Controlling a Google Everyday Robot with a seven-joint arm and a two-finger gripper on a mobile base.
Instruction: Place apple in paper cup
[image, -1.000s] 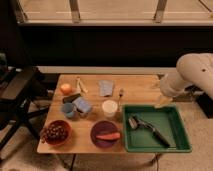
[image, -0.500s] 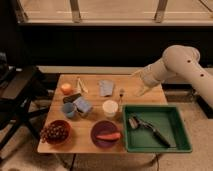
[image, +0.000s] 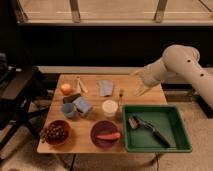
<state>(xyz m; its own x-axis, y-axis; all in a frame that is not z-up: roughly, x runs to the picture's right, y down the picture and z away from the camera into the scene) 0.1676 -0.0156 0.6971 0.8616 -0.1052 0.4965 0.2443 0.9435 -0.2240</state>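
Hovering over the table (image: 80, 145), right side, the gripper (image: 141, 90) has jaws spread.

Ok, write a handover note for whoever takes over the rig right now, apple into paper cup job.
Gripper: fingers open, holding nothing, in the air over the table's right end, behind the green tray.
Apple: on the table, far left corner, untouched.
Paper cup: upright mid-table, just left of the tray.
Done: nothing yet.
Left: reach the apple, grasp it, put it in the cup.
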